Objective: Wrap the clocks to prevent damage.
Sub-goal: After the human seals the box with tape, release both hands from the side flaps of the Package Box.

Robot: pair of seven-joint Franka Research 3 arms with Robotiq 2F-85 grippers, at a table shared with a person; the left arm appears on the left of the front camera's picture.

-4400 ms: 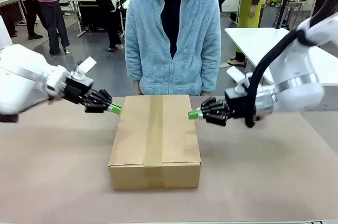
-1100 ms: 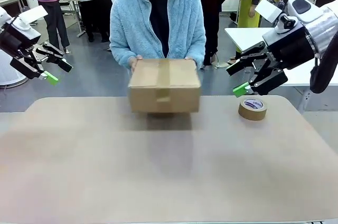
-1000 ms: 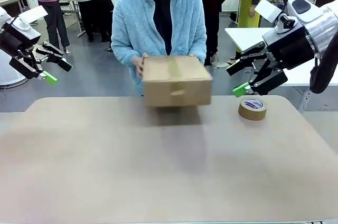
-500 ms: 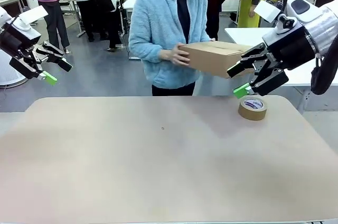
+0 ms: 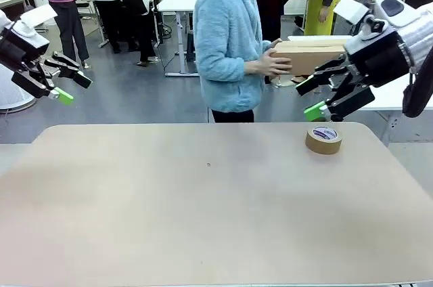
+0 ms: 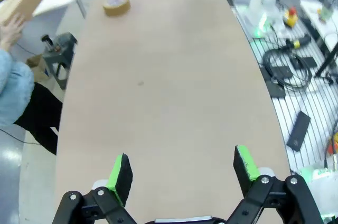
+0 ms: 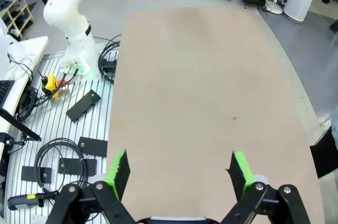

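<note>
Tan surface (image 5: 203,206) carries tape roll (image 5: 323,140); front shows person holding box (image 5: 306,57); both end effectors (image 6: 182,168) (image 7: 177,168) gape, empty.

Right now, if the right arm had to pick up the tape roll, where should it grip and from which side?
The tape roll lies flat on the table, hole up, nothing against it. Probably best to come straight down from above with the right tool, now open above it, and pinch the ring wall: one finger in the hole, one outside. Spanning the whole roll looks like a tighter fit.
</note>
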